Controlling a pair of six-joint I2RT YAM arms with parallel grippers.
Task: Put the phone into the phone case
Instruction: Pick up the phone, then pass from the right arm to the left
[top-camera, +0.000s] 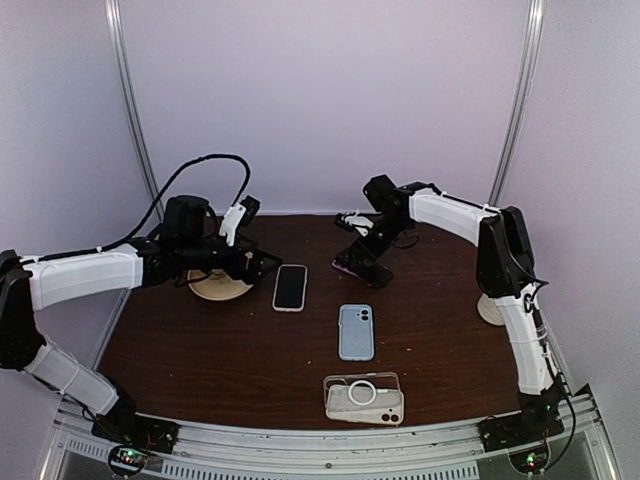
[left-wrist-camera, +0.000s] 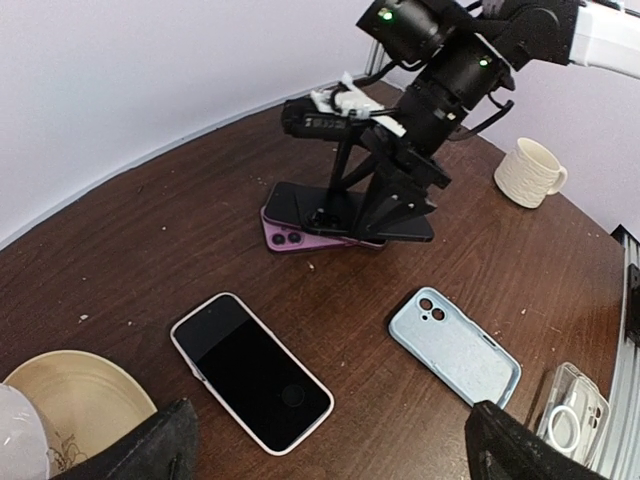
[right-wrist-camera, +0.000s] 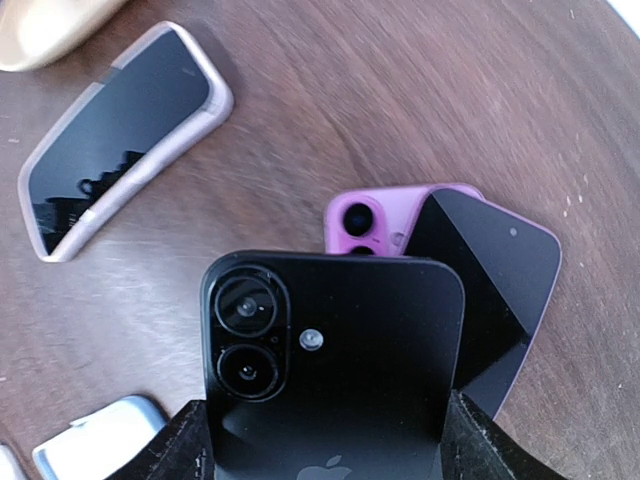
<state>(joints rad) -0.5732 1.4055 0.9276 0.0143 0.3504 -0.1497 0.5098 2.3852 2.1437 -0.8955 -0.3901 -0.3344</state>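
only the right wrist view shows the black phone (right-wrist-camera: 340, 350) back-up, two lenses visible, with a finger (right-wrist-camera: 185, 445) against each long edge. from above, the right gripper (top-camera: 366, 262) hides it. the left wrist view shows it held above the purple case (left-wrist-camera: 290, 238) at the table's (top-camera: 200, 350) far side; it is not seated. left gripper (top-camera: 262, 263) spread wide, holding nothing, beside a tan bowl (top-camera: 220, 288) and above a white-edged phone (left-wrist-camera: 252, 372).
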